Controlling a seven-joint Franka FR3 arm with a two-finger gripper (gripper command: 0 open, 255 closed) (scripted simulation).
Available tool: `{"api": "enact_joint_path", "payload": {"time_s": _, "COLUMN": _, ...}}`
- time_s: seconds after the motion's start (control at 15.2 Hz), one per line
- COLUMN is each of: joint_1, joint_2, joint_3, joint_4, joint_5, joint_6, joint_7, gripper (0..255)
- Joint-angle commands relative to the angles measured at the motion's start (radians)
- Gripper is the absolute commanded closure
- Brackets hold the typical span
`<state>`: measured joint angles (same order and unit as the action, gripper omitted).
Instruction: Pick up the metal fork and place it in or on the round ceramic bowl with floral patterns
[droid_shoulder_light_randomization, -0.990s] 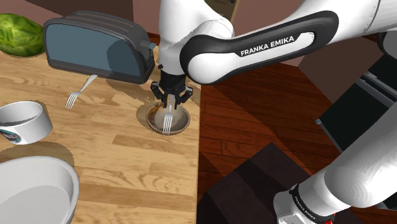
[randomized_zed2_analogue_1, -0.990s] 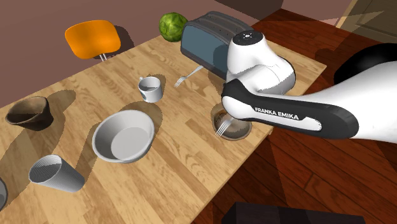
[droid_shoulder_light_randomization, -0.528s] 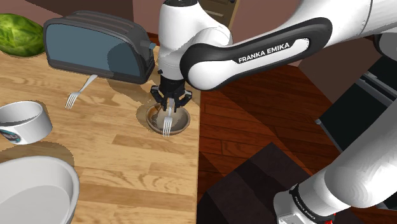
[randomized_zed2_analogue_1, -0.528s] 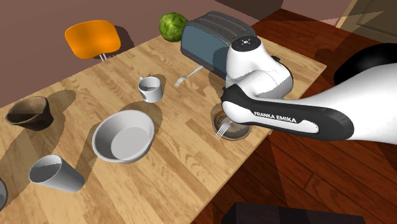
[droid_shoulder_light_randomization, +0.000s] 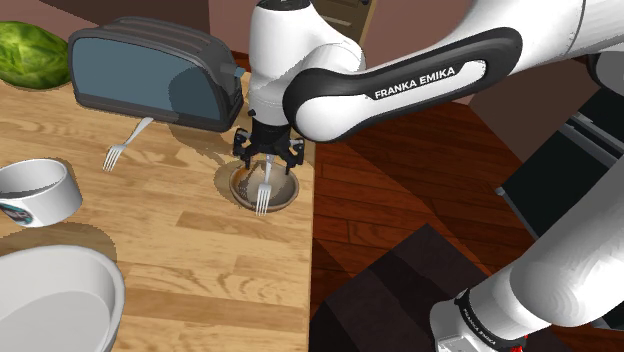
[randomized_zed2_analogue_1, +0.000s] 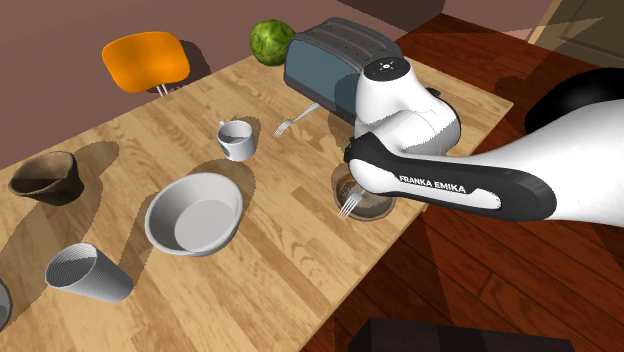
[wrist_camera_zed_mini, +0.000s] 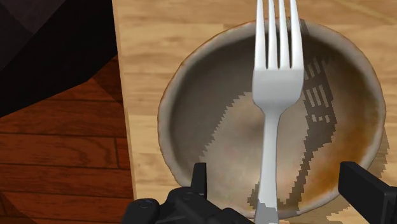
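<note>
Shoulder view: the arm (droid_shoulder_light_randomization: 400, 80) bends down over the counter (droid_shoulder_light_randomization: 150, 250) edge, its tool (droid_shoulder_light_randomization: 268, 157) released, fingers spread just above the bowl (droid_shoulder_light_randomization: 238, 188). The fork (droid_shoulder_light_randomization: 264, 190) lies in the bowl, untouched, tines over the rim. Its handle end is cut off in the wrist view. The forearm reads FRANKA EMIKA.

silver metal forks (droid_shoulder_light_randomization: 264, 188) (droid_shoulder_light_randomization: 128, 142): 2 | round bowls (randomized_zed2_analogue_1: 375, 208) (randomized_zed2_analogue_1: 195, 215) (randomized_zed2_analogue_1: 45, 175) (tan, white, dark brown): 3 | cups (randomized_zed2_analogue_1: 236, 138) (randomized_zed2_analogue_1: 88, 270) (white mug, grey ribbed): 2 | grey-blue toaster (randomized_zed2_analogue_1: 325, 60): 1 | green melon (randomized_zed2_analogue_1: 270, 40): 1 | orange chair (randomized_zed2_analogue_1: 146, 58): 1
</note>
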<state>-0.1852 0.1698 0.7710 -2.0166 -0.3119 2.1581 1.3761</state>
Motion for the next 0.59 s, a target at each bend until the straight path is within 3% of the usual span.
{"api": "enact_joint_path", "payload": {"time_s": 0.0, "joint_1": 0.0, "joint_2": 0.0, "joint_3": 0.0, "joint_4": 0.0, "joint_5": 0.0, "joint_6": 0.0, "joint_7": 0.0, "gripper": 0}}
{"api": "enact_joint_path", "payload": {"time_s": 0.26, "joint_1": -0.01, "joint_2": -0.07, "joint_3": 0.019, "joint_4": 0.061, "joint_5": 0.072, "joint_6": -0.105, "joint_7": -0.048, "gripper": 0}}
{"api": "enact_joint_path", "payload": {"time_s": 0.53, "joint_1": -0.01, "joint_2": -0.07, "joint_3": 0.019, "joint_4": 0.061, "joint_5": 0.072, "joint_6": -0.104, "joint_7": -0.048, "gripper": 0}}
